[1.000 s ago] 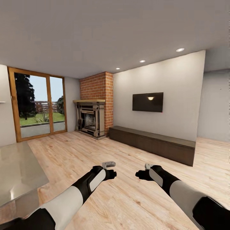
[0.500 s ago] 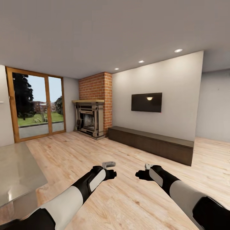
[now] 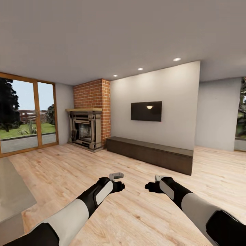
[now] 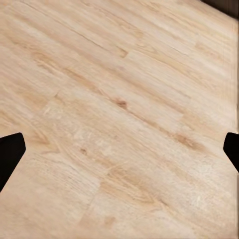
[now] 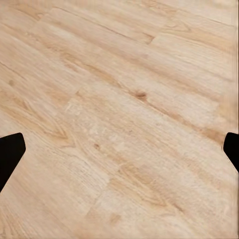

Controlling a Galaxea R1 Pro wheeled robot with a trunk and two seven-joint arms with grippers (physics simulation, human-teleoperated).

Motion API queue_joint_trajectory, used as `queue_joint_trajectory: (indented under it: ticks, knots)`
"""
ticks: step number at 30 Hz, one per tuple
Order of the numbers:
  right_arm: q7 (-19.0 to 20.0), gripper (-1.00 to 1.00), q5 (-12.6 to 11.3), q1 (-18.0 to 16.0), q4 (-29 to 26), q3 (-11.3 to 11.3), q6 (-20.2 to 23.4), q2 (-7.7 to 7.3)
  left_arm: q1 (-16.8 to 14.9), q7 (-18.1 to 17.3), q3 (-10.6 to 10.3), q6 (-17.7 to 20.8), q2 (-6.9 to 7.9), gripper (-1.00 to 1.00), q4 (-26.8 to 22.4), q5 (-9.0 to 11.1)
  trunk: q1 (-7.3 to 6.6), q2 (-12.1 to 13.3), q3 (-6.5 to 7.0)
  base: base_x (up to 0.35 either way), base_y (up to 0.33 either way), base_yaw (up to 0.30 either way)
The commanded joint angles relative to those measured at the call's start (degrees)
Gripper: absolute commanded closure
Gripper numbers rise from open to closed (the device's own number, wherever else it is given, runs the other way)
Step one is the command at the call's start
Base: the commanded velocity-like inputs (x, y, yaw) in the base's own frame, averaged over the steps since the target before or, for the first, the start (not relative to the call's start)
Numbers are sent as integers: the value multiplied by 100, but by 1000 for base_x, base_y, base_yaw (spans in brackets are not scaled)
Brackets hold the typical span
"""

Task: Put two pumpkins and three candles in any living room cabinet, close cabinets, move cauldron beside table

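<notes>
Swung rightward, facing cabinet (image 3: 150, 153) lengthwise along wall ahead, well apart from left hand (image 3: 118, 186) and right hand (image 3: 151, 187), both wide open, empty.

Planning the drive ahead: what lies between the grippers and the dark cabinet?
Bare plank floor, per the head view, from both grippers to the cabinet.

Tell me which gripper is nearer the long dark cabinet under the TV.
Right, by a narrow margin. The right gripper sits below the cabinet; the left gripper is further toward the fireplace end. Both hover well short, over floor.
</notes>
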Motion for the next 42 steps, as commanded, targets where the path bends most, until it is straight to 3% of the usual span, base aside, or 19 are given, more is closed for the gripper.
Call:
queue_joint_trajectory:
  ticks: [1,25,42]
  knots:
    - [-51,-100,-60,-5,-19,40,19,-7,-6,54,-36,6,7,-100,-9,63,0,-4,-1,0,0,-214]
    - [-31,-100,-60,-4,-19,32,19,-7,-6,54,-27,6,13,-100,-9,65,0,-4,150,0,0,-201]
    - [-35,-100,-60,-5,-20,32,19,-7,-6,54,-27,6,13,-100,-9,65,0,-4,161,0,0,-20]
